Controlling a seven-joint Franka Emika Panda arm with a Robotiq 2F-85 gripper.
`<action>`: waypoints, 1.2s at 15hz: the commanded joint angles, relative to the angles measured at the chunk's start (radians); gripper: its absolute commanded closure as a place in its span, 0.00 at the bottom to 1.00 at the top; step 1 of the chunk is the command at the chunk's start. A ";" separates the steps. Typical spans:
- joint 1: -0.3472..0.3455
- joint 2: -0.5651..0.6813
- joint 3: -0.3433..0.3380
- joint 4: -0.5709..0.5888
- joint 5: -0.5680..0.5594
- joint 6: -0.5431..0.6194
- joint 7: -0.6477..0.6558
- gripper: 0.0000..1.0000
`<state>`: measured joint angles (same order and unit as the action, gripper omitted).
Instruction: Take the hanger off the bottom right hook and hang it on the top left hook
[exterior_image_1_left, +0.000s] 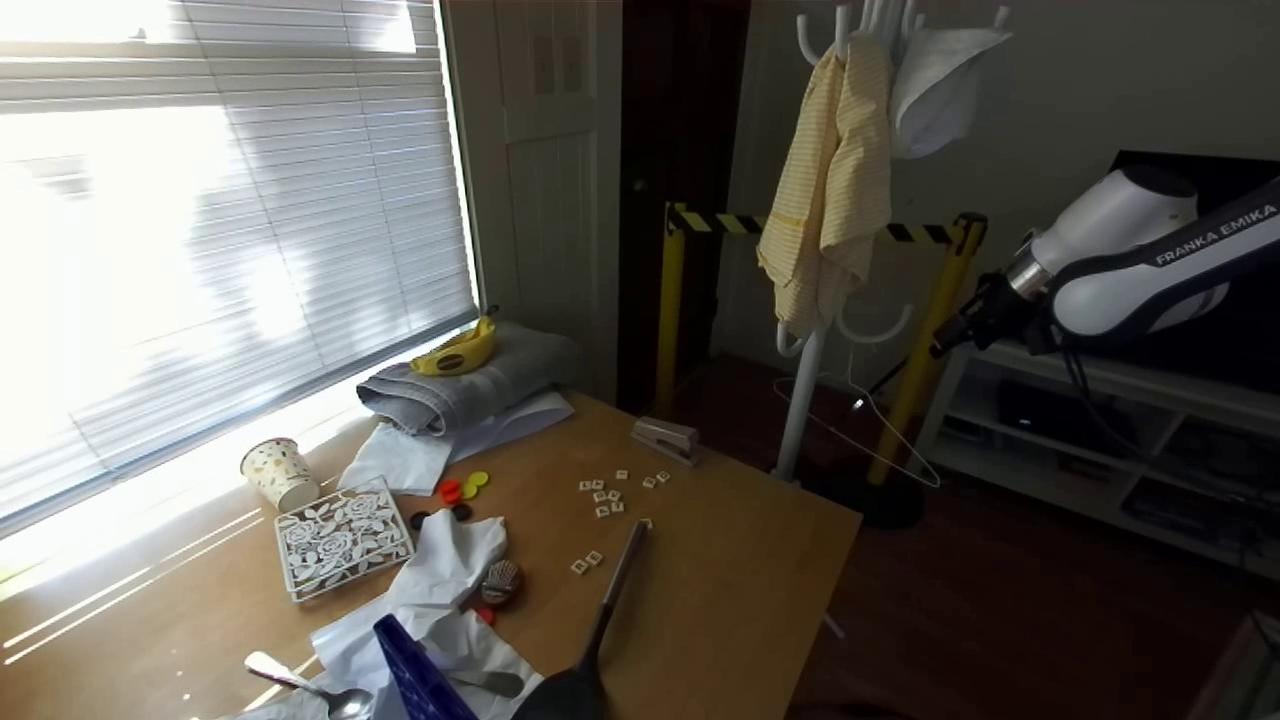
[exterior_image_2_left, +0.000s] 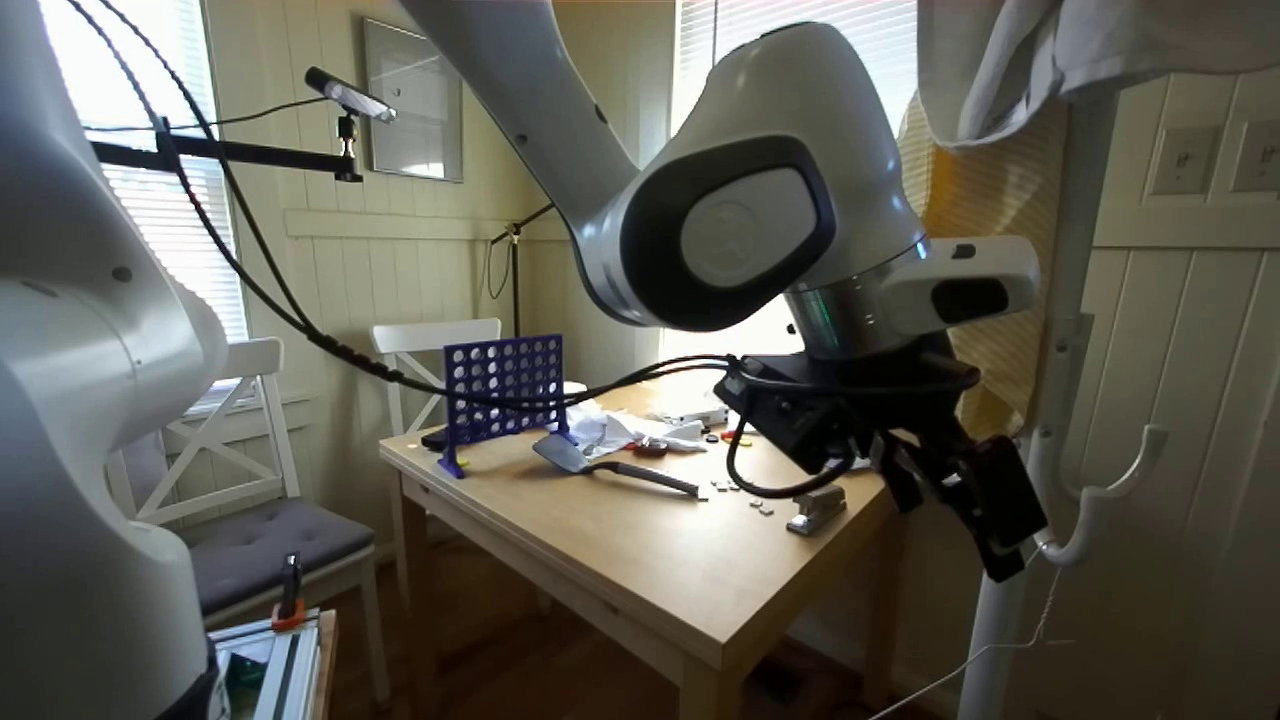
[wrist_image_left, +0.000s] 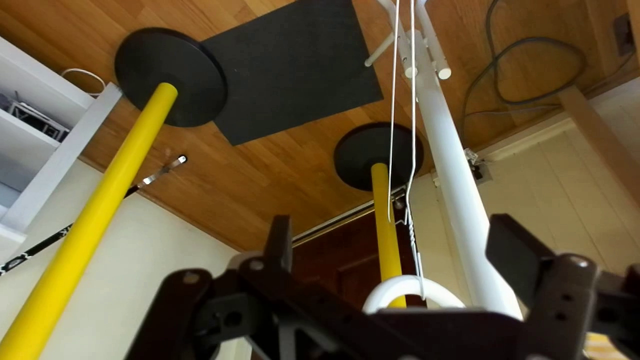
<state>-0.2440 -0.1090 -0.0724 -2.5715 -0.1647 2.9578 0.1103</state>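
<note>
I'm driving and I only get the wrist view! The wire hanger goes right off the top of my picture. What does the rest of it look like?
Observer: In an exterior view, both ends of the hanger show, one lower in the picture than the other.
Operator: There's a tiny stripy yellow bit in my bottom corner. What's that?
Observer: In an exterior view, a yellow striped cloth hangs from near the top of the white rack.
Operator: Ooh, is anything else hanging up there?
Observer: Yes, both exterior views show a white cloth hanging there too.
</note>
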 joint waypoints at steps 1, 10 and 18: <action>-0.034 0.068 0.019 -0.006 -0.090 0.067 0.071 0.00; 0.027 0.285 -0.081 0.065 -0.347 0.154 0.180 0.00; 0.244 0.439 -0.242 0.154 -0.423 0.182 0.343 0.00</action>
<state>-0.0864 0.2550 -0.2391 -2.4714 -0.5431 3.1183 0.3712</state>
